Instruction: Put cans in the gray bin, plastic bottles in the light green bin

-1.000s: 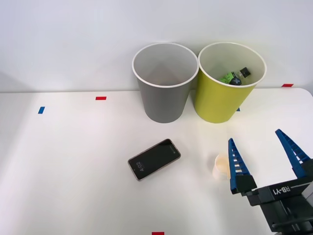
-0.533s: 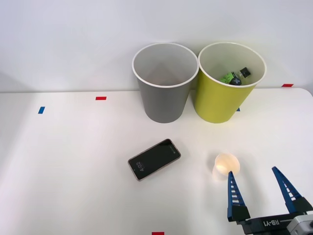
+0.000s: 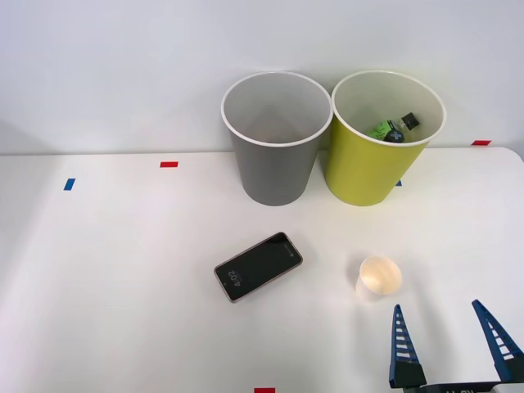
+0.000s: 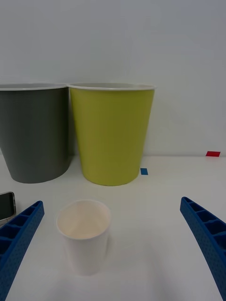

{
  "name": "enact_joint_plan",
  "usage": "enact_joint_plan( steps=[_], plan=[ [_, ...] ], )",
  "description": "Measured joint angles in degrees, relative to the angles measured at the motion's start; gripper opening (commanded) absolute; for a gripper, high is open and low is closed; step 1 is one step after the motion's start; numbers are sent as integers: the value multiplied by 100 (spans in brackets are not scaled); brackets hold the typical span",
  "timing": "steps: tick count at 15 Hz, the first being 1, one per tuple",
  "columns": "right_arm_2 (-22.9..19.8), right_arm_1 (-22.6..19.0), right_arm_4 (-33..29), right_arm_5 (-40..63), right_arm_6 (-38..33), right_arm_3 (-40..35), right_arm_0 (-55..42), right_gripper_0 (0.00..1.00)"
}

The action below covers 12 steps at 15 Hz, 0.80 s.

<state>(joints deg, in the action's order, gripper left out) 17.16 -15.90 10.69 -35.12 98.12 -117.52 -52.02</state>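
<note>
Front view, left to right: gray bin [image 3: 276,139], then light green bin [image 3: 386,137] touching it, one plastic bottle [image 3: 395,128] already inside. Right gripper [image 3: 453,345] sits nearest, jaws wide apart and empty; paper cup [image 3: 378,277] just ahead-left of it.

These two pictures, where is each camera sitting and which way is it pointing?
Front view: above the arms, looking forward and down at the table; the right gripper pokes in, open.
Right wrist view: on the right arm's wrist, looking level across the table past its own blue fingers.
Shared: gray bin, light green bin, paper cup, phone.
</note>
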Motion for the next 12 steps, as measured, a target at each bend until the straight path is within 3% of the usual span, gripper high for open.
enact_joint_plan(
  steps=[3,6,8,12],
  plan=[
    [-343,620,-1032,-228,-1150,405,114,100],
    [-473,783,-1307,-993,-1766,1135,336,100],
    [-481,645,-1317,-1363,-1662,1445,358,100],
    [-93,134,-789,-1504,-207,1474,-104,100]
  ],
)
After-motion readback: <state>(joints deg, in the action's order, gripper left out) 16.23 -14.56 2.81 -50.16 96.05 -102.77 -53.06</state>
